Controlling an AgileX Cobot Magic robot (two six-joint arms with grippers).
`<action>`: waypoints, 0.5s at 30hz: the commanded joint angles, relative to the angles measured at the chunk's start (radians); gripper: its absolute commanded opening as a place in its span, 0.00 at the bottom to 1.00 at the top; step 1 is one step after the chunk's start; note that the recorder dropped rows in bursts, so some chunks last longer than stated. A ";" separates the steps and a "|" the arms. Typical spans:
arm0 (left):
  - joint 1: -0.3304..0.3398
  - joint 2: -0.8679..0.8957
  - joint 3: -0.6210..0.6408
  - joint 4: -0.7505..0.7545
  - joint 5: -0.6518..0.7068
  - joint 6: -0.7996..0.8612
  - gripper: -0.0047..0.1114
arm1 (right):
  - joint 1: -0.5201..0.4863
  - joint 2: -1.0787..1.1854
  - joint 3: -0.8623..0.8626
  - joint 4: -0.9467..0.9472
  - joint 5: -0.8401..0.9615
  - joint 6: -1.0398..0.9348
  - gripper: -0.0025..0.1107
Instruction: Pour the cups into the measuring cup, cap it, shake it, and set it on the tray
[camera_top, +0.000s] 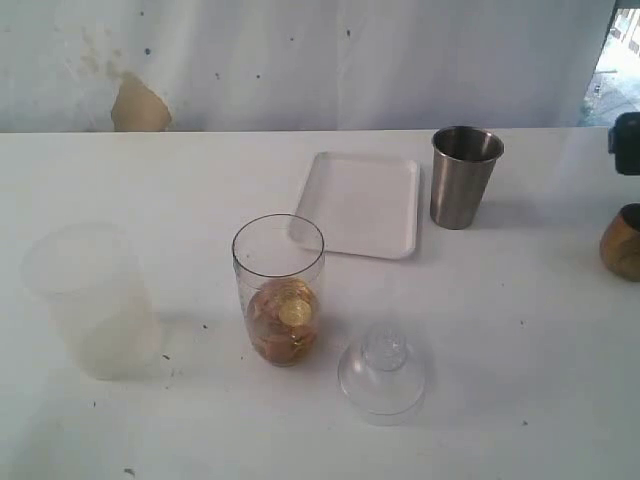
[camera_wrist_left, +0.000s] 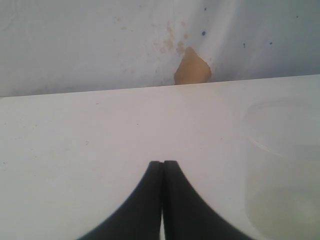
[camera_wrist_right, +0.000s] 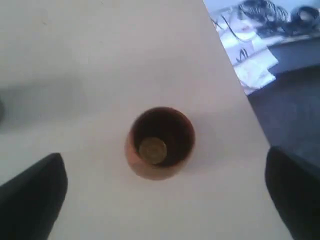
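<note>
On the tabletop (camera_wrist_right: 75, 50) | wooden cup (camera_wrist_right: 161, 169) is framed by the wide-open, empty right gripper (camera_wrist_right: 162, 194) | left gripper (camera_wrist_left: 162, 167) is seen closed, empty.

The exterior view stands at the near side of the white table (camera_top: 520, 330), high up and tilted down. It faces the far pale wall (camera_top: 350, 60) and takes in almost the whole tabletop. The left wrist view sits low and close behind the left gripper (camera_wrist_left: 162, 164), facing the same wall. With the exterior view it shares the tan torn patch (camera_wrist_left: 191, 67) and the wide frosted translucent plastic cup (camera_wrist_left: 282, 170). The right wrist view looks almost straight down, from close, on the small rounded brown wooden cup (camera_wrist_right: 160, 142), which the exterior view cuts at its right edge.
</note>
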 joint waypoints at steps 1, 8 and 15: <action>-0.001 0.002 0.000 -0.009 -0.003 -0.002 0.04 | -0.106 0.002 0.045 0.050 0.036 -0.005 0.95; -0.001 0.002 0.000 -0.009 -0.003 -0.002 0.04 | -0.148 0.030 0.138 0.327 -0.161 -0.296 0.95; -0.001 0.002 0.000 -0.009 -0.003 -0.002 0.04 | -0.167 0.135 0.190 0.451 -0.268 -0.476 0.95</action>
